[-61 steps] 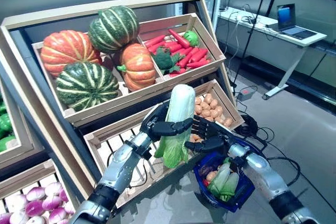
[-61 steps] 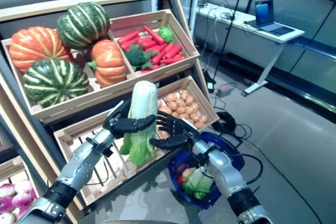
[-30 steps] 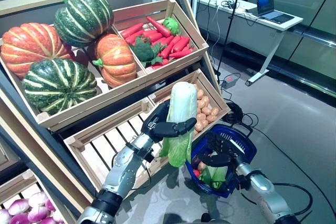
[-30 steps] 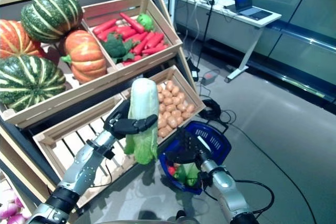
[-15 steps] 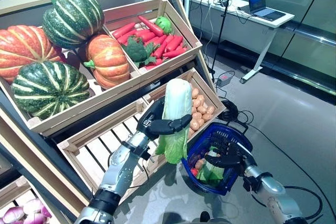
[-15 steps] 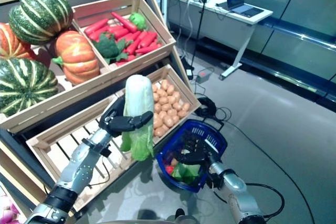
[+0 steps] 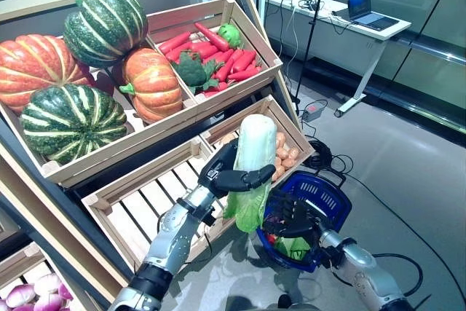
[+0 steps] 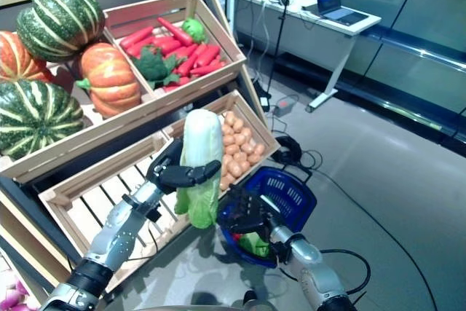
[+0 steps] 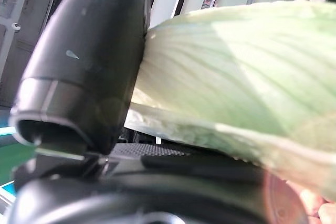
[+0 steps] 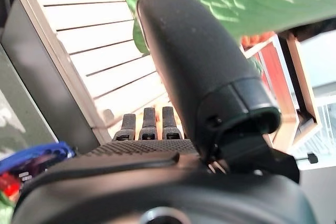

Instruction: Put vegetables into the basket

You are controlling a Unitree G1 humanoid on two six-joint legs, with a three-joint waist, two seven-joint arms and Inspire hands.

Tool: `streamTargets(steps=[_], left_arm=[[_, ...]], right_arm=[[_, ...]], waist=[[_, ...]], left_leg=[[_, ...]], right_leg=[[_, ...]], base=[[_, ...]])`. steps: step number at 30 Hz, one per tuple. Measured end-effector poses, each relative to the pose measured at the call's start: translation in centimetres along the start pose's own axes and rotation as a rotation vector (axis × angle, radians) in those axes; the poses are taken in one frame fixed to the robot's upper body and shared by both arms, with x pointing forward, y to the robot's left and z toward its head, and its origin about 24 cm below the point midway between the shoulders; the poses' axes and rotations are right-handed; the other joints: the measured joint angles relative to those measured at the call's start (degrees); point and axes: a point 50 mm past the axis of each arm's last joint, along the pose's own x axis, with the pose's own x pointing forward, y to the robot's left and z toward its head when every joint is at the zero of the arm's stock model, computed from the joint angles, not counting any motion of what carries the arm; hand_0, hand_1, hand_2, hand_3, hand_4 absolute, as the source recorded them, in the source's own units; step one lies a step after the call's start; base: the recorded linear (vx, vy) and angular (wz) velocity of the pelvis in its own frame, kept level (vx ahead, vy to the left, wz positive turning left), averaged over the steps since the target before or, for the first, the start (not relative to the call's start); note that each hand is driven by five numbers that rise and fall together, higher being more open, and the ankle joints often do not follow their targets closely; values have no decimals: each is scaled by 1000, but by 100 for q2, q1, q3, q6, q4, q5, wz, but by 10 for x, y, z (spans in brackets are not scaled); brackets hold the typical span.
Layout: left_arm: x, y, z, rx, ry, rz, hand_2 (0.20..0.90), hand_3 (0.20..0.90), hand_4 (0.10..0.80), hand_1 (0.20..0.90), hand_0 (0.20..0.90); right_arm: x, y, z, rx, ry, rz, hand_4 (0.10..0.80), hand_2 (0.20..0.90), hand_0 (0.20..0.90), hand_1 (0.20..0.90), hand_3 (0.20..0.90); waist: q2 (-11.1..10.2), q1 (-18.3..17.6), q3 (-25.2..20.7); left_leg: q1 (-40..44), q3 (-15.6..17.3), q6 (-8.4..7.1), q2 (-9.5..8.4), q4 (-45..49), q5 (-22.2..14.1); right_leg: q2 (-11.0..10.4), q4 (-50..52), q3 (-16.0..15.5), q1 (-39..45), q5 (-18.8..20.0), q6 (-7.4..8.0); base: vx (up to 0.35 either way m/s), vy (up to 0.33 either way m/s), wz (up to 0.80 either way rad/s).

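Note:
My left hand (image 7: 227, 175) is shut on a pale green Chinese cabbage (image 7: 252, 171) and holds it upright in the air, just left of and above the blue plastic basket (image 7: 320, 193) on the floor. The cabbage shows large in the left wrist view (image 9: 236, 72), pressed by the thumb (image 9: 89, 72). My right hand (image 7: 290, 218) is open with straight fingers over the basket's near left rim, close under the cabbage's leafy end; its fingers (image 10: 144, 124) point toward the stand. Green leafy vegetables (image 7: 293, 244) and a small red one (image 7: 271, 239) lie in the basket.
The wooden vegetable stand (image 7: 145, 180) rises at the left with slanted crates; an empty slatted crate (image 7: 145, 205) lies behind my left arm. A desk with a laptop (image 7: 364, 5) stands at the back right. Cables (image 7: 328, 156) lie on the grey floor behind the basket.
The cabbage in my left hand has moved a little right and down toward the basket. My right hand has moved down toward the basket's rim. The camera has shifted slightly.

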Motion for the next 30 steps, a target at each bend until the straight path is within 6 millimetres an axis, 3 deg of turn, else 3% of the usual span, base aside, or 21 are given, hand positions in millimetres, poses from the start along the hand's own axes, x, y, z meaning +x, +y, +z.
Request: streamTargets(steps=[13, 30], left_arm=[[1, 0, 1, -2, -8, -4, 300, 300, 400, 300, 300], [3, 5, 3, -22, -18, -20, 300, 300, 400, 300, 300]], right_arm=[[21, 15, 6, 125, 58, 94, 800, 900, 900, 900, 900], [19, 30, -2, 371, 143, 285, 800, 900, 900, 900, 900]], waist=[[-9, 296, -51], [-82, 360, -370]], left_leg=[[59, -94, -13, 2, 0, 13], [28, -168, -22, 9, -1, 20]], right_leg=[[1, 16, -55, 96, 0, -9], [-5, 16, -149, 123, -5, -16]], base=[[9, -2, 2], [7, -4, 2]])
